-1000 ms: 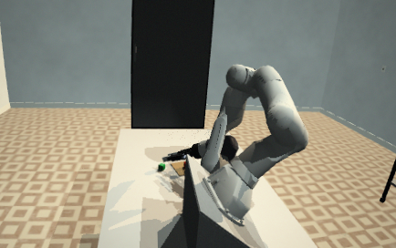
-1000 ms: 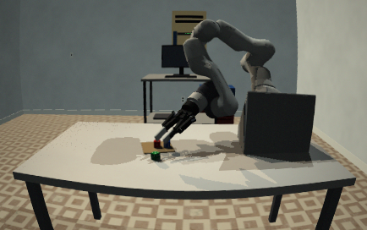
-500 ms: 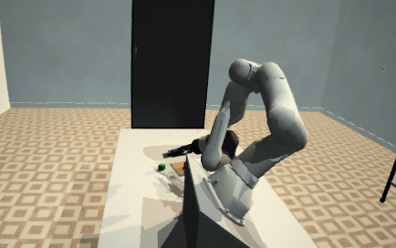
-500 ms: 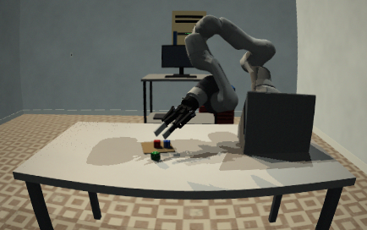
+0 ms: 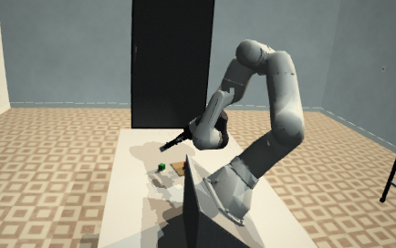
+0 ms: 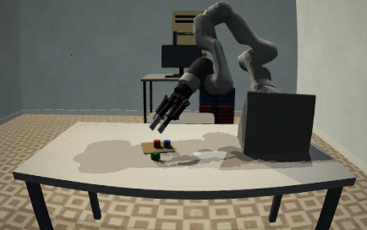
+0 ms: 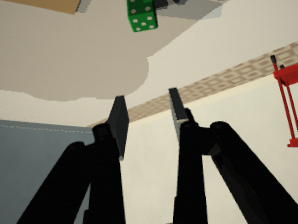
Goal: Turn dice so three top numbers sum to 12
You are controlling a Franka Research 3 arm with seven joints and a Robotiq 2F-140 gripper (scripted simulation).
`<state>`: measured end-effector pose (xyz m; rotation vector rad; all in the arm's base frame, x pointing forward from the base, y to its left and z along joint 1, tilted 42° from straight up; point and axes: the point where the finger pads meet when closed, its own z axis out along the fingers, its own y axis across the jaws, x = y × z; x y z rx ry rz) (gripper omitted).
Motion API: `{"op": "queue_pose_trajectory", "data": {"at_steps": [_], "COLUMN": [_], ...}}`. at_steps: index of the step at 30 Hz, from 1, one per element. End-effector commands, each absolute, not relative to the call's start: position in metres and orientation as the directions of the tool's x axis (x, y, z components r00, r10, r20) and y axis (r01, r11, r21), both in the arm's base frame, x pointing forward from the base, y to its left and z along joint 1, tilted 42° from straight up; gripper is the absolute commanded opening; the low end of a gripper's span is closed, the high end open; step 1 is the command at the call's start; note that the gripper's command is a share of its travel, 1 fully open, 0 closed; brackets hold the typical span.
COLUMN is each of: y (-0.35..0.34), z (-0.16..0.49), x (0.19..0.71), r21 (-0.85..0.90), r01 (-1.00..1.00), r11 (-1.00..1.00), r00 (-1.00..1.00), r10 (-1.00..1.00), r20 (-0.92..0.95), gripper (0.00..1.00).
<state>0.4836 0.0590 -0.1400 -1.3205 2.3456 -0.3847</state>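
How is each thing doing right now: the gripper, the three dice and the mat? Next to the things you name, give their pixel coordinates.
Gripper [image 5: 162, 149] [image 6: 156, 129] [image 7: 148, 104]: open, above the table, holding nothing.
Green die [image 5: 161, 167] [image 6: 156, 156] [image 7: 142, 15]: on the table, off the mat.
Red die [image 6: 157, 144]: on the mat.
Blue die [image 6: 167, 144]: on the mat.
Mat [image 5: 177, 169] [image 6: 149, 149] [image 7: 50, 4]: lying flat on the table.

The wrist view's top edge crops the green die [image 7: 142, 16] and the tan mat [image 7: 47, 4].
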Motion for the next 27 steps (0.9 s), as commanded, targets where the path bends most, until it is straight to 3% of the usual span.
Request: {"op": "queue_pose_trajectory", "data": {"at_steps": [1, 27], "y": [0.045, 0.069], "z": [-0.155, -0.157], "x": [0.478, 0.497], "r21": [-0.412, -0.414], "r01": [-0.74, -0.739], "r11": [0.532, 0.531], "r00": [-0.551, -0.665], "r10": [-0.83, -0.672], "r20": [-0.083, 0.326], "gripper": [0.28, 0.28]}}
